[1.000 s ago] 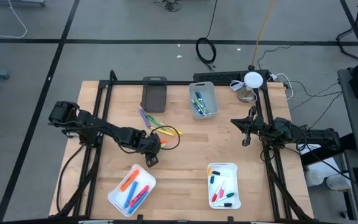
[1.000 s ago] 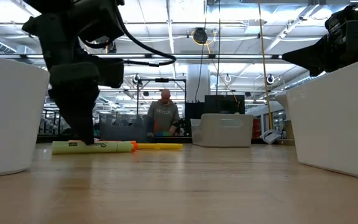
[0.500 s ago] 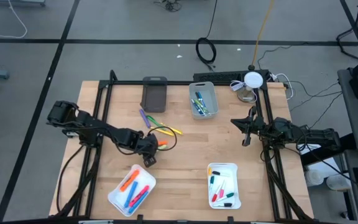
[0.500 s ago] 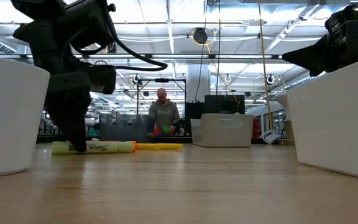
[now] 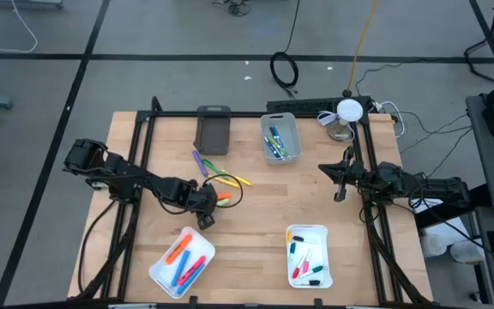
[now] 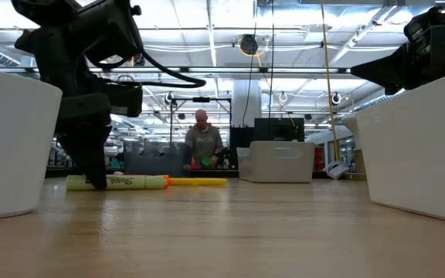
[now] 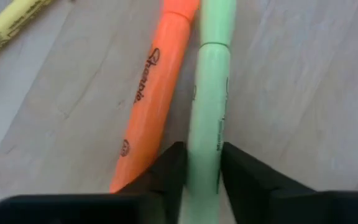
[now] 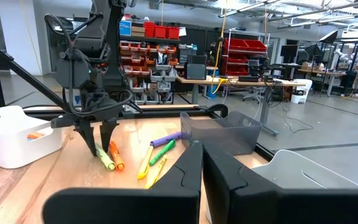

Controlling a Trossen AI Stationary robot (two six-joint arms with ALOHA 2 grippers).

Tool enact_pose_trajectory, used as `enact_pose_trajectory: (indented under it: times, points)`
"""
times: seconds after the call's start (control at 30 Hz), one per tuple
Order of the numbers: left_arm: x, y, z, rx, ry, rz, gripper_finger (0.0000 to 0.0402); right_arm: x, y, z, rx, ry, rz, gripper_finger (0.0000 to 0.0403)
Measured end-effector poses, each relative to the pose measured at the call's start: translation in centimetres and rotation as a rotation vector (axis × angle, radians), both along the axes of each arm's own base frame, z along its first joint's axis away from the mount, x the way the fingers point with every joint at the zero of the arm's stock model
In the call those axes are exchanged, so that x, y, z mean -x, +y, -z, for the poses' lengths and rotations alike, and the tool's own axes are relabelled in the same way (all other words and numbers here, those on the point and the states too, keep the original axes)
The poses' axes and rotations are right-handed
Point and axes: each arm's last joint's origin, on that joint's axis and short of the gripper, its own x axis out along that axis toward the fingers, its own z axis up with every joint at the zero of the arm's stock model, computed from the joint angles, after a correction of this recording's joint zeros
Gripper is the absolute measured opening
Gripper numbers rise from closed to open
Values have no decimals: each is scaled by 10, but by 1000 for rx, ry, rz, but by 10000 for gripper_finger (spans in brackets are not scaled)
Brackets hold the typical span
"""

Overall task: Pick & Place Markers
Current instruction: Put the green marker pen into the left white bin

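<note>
My left gripper (image 5: 208, 209) stands over the middle of the table, fingers pointing down, shut on a light green marker (image 7: 207, 124). An orange marker (image 7: 154, 93) lies flat right beside the green one. In the low view the green marker (image 6: 126, 182) lies flat on the wood under the left gripper (image 6: 93, 179). Yellow, green and purple markers (image 8: 157, 155) lie loose farther toward the far edge. My right gripper (image 5: 341, 184) waits at the table's right side, shut and holding nothing. My left gripper pinches the green marker's barrel (image 7: 205, 155) between its two fingers (image 7: 169, 171), toward one end of it. The fingers come from above, pointing down, and lie across the marker. The marker rests flat on the table along its whole length.
A white tray (image 5: 182, 261) with orange, blue and pink markers sits near the front left, and another white tray (image 5: 308, 255) with thin pens front right. A grey bin (image 5: 280, 137) of markers and a dark bin (image 5: 213, 130) stand at the far edge. A person shows beyond the table.
My left gripper has shifted a little toward the table's left along the green marker and tipped slightly. The green marker has stayed flat on the table, nudged only a trace. The right arm has kept still.
</note>
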Motion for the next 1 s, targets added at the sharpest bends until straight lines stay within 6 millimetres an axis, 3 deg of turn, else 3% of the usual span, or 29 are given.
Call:
enact_pose_trajectory:
  times: [0.1,0.3,0.43,0.73,0.87,1.0]
  points:
    - [0,0,0,3,-2,-12,63,0,0,0,0,0,0,0]
    - [0,0,-1,2,-3,2,63,0,0,0,0,0,0,0]
    - [-2,-3,-12,-13,-14,50,63,0,0,0,0,0,0,0]
    - [-3,-18,-94,-40,-105,58,63,0,0,0,0,0,0,0]
    - [1,-39,-127,-13,-140,57,63,0,0,0,0,0,0,0]
    - [9,-73,-150,91,-197,12,63,0,0,0,0,0,0,0]
